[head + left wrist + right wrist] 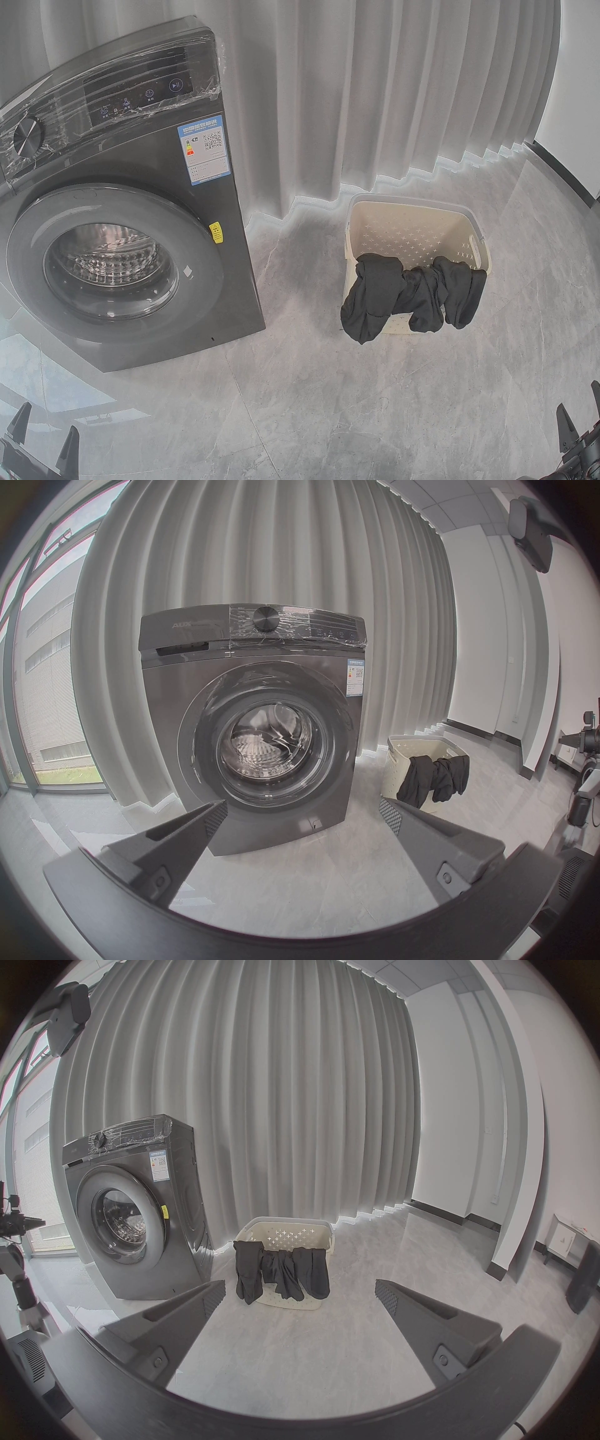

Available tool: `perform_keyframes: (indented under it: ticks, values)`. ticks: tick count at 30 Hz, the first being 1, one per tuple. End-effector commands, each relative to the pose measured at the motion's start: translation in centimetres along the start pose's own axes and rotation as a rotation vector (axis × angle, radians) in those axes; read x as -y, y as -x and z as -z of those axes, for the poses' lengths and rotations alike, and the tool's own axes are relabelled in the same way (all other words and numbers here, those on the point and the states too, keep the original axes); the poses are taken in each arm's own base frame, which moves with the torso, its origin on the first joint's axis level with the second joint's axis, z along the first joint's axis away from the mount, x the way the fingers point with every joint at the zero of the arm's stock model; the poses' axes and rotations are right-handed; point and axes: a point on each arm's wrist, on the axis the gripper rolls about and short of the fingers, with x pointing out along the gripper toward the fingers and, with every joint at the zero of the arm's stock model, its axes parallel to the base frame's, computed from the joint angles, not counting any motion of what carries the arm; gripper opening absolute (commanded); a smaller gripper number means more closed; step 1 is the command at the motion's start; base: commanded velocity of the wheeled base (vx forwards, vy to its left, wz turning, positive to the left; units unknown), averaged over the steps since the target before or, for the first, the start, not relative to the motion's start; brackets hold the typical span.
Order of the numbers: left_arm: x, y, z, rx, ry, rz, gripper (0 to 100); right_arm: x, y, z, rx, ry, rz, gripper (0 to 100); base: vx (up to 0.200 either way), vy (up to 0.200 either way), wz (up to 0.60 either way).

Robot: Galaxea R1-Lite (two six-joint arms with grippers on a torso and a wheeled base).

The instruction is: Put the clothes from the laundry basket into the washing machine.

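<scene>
Black clothes [412,294] are hanging over the near rim of the cream laundry basket [414,206], right of ctr in the head view. Part is lying inside and part is trailing down the outer wall toward the floor [350,400]. The washing machine [125,187] is standing at the left of the frame, well apart from the basket, w/ its drum [111,270] facing the robot. The drum is glazed shut. The left gripper [48,420] is sitting at the btm left corner and the right gripper [578,398] at the btm right. Both have fingers spread wide, holding nothing, and both are far from the basket.

Judging by that, the step in hand is the first reach & pick. The right gripper is sitting nearer the basket, so it's prob the one to use. It should be coming down on the thick bunched fold where the cloth is crossing the rim, not on a dangling end, since a pinch there is catching more layers. Fingers should be straddling cloth only, staying off the plastic so the light basket isn't tipping or dragging. The lift needs to be going high enough that the trailing ends are clearing the rim before the swing toward the machine.
</scene>
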Motion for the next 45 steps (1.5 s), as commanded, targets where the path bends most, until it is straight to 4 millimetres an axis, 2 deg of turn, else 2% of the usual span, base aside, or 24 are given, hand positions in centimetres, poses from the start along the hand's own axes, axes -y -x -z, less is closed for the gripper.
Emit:
perform_keyframes:
  ticks: [1, 8, 14, 23, 32, 45]
  values:
    - [0.0, -0.03, 0.52, -0.005, 0.0, -0.001, 100, 0.0, -0.12, 0.49, -0.016, 0.0, 0.0, 100, 0.0, 0.0, 0.0]
    - [0.0, -0.03, 0.52, -0.005, 0.0, 0.001, 100, 0.0, -0.12, 0.49, -0.016, 0.0, 0.0, 100, 0.0, 0.0, 0.0]
    - [0.0, -0.03, 0.52, -0.005, 0.0, 0.001, 100, 0.0, -0.12, 0.49, -0.016, 0.0, 0.0, 100, 0.1, -0.2, 0.0]
    - [0.0, -0.03, 0.52, -0.005, 0.0, 0.001, 100, 0.0, -0.12, 0.49, -0.016, 0.0, 0.0, 100, 0.0, 0.0, 0.0]
    - [0.0, -0.03, 0.53, -0.006, 0.0, 0.001, 100, 0.0, -0.12, 0.49, -0.016, 0.0, 0.0, 100, 0.2, 0.0, 0.0]
    - [0.0, -0.03, 0.52, -0.005, 0.0, 0.001, 100, 0.0, -0.12, 0.49, -0.016, 0.0, 0.0, 100, 0.0, 0.0, 0.0]
